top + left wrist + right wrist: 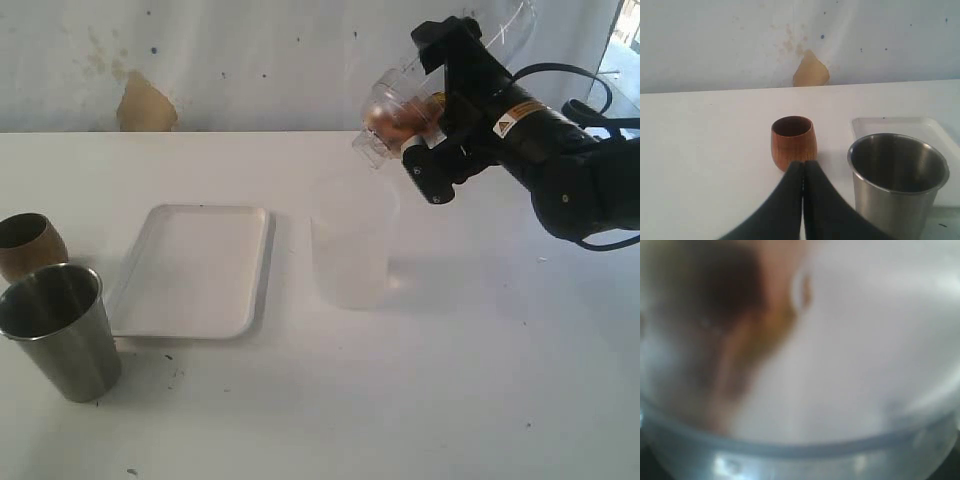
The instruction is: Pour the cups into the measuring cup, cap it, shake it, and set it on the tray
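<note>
My right gripper is shut on a clear plastic tumbler held tilted on its side in the air, above the measuring cup, the frosted beaker. Something brown shows inside it. In the right wrist view the clear tumbler fills the picture as a blur with a brown smear. The steel tumbler and the brown cup stand upright at the left. The white tray lies flat beside them. My left gripper is shut on nothing, just in front of the brown cup, with the steel tumbler beside it.
A frosted whitish beaker stands upright on the white table, right of the tray and below the held cup. The tray's corner shows behind the steel tumbler. A wall with a brown patch closes the far side.
</note>
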Available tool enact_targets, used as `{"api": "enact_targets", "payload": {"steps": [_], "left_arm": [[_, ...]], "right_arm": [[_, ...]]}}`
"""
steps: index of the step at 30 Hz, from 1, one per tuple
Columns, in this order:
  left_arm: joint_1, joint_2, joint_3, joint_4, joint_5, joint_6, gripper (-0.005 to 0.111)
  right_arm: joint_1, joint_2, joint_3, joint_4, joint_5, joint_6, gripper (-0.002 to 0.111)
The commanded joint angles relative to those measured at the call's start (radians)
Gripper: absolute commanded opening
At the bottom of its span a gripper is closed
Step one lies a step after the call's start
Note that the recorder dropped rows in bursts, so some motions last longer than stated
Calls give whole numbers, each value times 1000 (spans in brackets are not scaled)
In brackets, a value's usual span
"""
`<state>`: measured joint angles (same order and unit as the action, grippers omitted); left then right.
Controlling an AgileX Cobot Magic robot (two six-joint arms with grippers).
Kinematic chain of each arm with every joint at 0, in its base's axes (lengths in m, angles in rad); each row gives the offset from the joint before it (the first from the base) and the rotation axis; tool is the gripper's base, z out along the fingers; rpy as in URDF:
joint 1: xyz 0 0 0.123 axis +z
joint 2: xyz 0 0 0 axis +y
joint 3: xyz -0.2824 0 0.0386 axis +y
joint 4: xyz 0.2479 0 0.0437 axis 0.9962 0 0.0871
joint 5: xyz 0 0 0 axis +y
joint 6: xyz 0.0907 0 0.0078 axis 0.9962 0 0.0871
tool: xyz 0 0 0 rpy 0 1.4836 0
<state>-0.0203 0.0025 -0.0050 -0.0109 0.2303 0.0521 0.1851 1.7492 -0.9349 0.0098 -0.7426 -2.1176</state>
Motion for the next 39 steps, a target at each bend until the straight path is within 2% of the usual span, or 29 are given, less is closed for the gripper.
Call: {"api": "enact_targets", "payload": {"steps": [1, 8, 26, 39], "left_arm": [[-2, -3, 5, 4, 2, -2, 1], [-2, -3, 5, 4, 2, -2, 1], [-2, -3, 5, 4, 2, -2, 1], [-2, -3, 5, 4, 2, -2, 1]], "right_arm": [[-6, -14, -11, -3, -44, -12, 0], [-6, -14, -11, -3, -44, 37, 0], [-6, -14, -11, -10, -21, 1, 0], [-6, -14, -11, -192, -24, -25, 0]]}}
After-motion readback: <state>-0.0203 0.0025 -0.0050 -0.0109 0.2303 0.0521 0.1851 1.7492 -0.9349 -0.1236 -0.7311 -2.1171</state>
